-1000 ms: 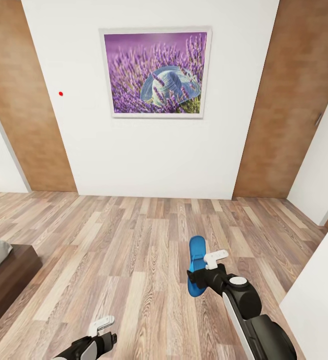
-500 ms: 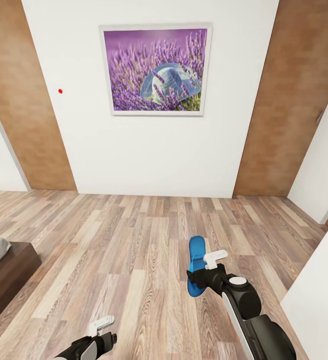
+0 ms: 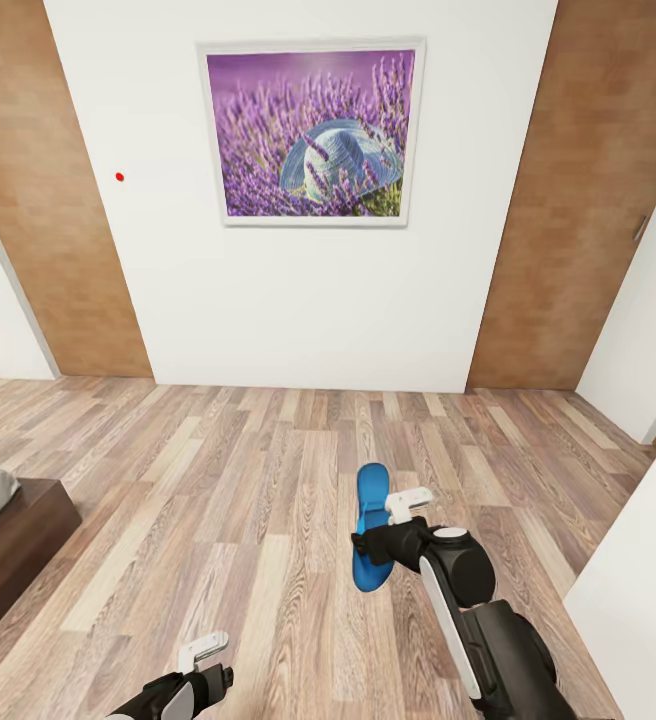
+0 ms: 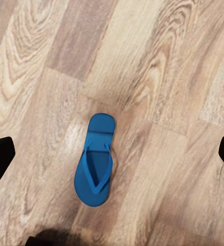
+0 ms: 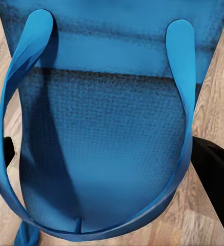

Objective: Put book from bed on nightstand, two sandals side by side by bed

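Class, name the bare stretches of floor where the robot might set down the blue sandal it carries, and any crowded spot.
Bare wood-plank floor runs from the dark brown bed frame to the white wall. More lies between the right hand, holding a bright blue flat sandal, and the left hand. In the left wrist view, a second blue sandal occupies one patch.

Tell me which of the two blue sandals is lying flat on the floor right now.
The sandal under the left wrist camera lies flat on the planks. The other sandal is clamped in the right gripper.
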Tool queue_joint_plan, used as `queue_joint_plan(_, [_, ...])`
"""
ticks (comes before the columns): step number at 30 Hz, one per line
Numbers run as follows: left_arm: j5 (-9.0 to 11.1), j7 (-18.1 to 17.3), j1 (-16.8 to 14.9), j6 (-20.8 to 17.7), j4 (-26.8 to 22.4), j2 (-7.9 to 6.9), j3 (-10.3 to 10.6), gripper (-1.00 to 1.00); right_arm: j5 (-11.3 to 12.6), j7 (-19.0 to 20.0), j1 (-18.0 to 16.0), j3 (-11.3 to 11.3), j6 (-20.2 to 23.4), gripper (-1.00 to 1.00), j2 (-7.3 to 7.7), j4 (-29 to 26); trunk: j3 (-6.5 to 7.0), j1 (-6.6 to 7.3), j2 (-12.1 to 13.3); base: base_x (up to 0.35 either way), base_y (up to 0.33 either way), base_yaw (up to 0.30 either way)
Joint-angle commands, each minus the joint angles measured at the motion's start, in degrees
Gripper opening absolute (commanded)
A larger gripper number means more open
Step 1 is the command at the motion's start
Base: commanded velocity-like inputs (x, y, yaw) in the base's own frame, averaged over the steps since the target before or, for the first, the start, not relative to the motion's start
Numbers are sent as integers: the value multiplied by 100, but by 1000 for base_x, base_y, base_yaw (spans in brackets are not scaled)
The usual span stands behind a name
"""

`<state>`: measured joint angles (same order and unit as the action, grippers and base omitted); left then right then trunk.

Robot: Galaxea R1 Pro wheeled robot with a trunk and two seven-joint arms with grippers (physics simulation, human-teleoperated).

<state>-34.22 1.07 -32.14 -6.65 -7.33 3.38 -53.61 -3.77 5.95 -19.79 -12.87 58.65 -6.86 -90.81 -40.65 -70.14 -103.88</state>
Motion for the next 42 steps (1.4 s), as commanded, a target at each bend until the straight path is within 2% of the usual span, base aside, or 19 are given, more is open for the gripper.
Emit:
queue_joint_plan(1, [-23,6,-2,-30,-14,5,-18,100,-53,46,-78,2,90,-100,-37,-3,-24,-22,-44,0,0,0])
queue_joint_plan(7, [-23,13,-2,4,-14,5,-18,100,-46,47,-468,-4,135,-100,-177,-7,-132,-154,-285,0,0,0])
queue_joint_plan(11, [-25,18,-2,51,-11,5,-20,100,4,45,-609,-4,135,-100,-207,-7,-204,-242,-445,0,0,0])
queue_joint_plan(14, [-27,22,-2,73,-10,5,-19,100,260,31,-709,12,135,-100,-213,-1,-257,-308,-566,0,0,0])
queue_joint_plan(21, [-28,24,-2,90,-12,5,-20,100,460,1,-750,34,135,-100,-211,1,-383,-461,-846,0,0,0])
queue_joint_plan(42, [-31,25,-2,93,-6,5,-20,100,502,-15,-763,42,135,-100,-189,4,-760,-922,-1689,0,0,0])
